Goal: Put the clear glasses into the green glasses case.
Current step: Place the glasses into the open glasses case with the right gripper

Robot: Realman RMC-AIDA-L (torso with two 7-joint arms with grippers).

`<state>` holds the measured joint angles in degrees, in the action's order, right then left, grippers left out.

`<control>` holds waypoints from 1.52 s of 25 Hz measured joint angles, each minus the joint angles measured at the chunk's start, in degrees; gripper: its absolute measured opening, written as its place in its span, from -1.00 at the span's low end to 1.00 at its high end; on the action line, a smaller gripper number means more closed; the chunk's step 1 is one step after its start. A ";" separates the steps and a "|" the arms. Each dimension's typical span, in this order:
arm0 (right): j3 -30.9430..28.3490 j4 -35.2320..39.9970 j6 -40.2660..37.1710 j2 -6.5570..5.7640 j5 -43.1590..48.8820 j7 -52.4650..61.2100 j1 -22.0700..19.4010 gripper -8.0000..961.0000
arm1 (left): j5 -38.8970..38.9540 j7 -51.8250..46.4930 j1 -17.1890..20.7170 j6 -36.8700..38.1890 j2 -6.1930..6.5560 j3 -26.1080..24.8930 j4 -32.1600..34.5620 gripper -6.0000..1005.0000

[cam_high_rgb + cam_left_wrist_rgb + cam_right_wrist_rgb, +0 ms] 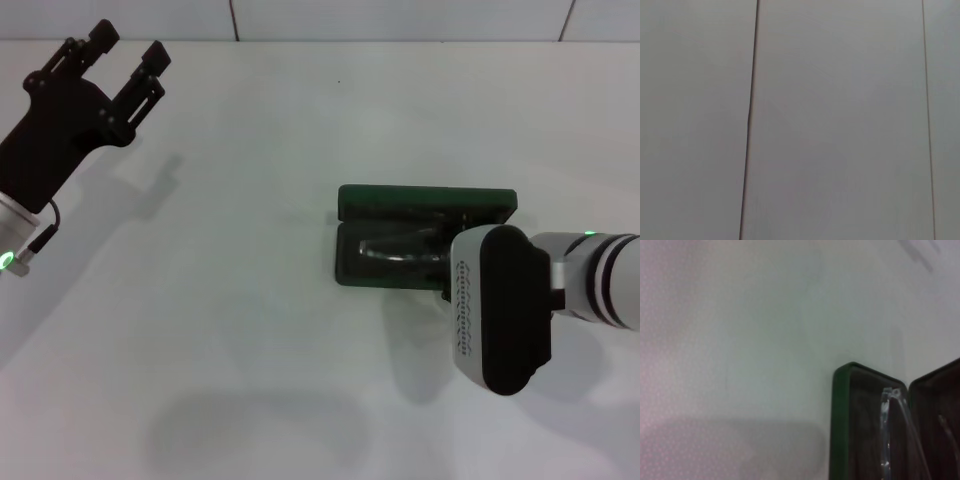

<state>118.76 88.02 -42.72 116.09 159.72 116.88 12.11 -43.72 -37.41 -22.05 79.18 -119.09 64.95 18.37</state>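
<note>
In the upper left of the head view the left gripper (127,52) hangs above the white table (250,330) with its black fingers spread apart and nothing between them. Right of centre lies the green glasses case (420,200), open, with the clear glasses (400,250) resting in its dark tray, while the right gripper sits low right over the case's near right corner, hidden by its wrist housing, so I cannot tell its jaws. The right wrist view alone shows the case's green rim (841,425) and a clear arm of the glasses (886,440) up close; the left wrist view shows only pale panels with a dark seam (749,120), and no lettering is readable.
</note>
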 joint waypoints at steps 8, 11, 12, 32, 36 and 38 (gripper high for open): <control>-1.06 2.21 -2.33 -0.02 -2.44 0.01 0.01 0.13 | -0.05 -0.01 0.31 0.57 0.00 0.00 -0.01 0.27; -1.17 3.19 -3.61 -0.06 -3.04 0.01 0.08 0.23 | -0.05 -0.01 0.32 0.59 0.00 -0.02 -0.01 0.27; -1.25 3.49 -4.11 -0.07 -3.18 0.01 0.14 0.23 | -0.06 -0.01 0.32 0.60 0.00 -0.04 -0.01 0.27; -2.98 5.72 -7.31 -0.17 -4.54 -0.56 1.34 0.21 | 0.03 0.24 -0.16 0.46 0.18 -0.36 0.00 0.28; -2.84 5.56 -6.82 -0.17 -4.39 -0.58 1.37 0.20 | 0.03 0.24 -0.29 0.25 0.18 -0.36 0.00 0.28; -2.84 5.50 -6.82 -0.17 -4.35 -0.64 1.41 0.09 | 0.08 0.24 -0.29 0.19 0.19 -0.36 0.00 0.28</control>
<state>115.92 93.52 -49.55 115.92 155.37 116.24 13.52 -43.64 -37.17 -22.35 79.38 -118.91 64.60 18.37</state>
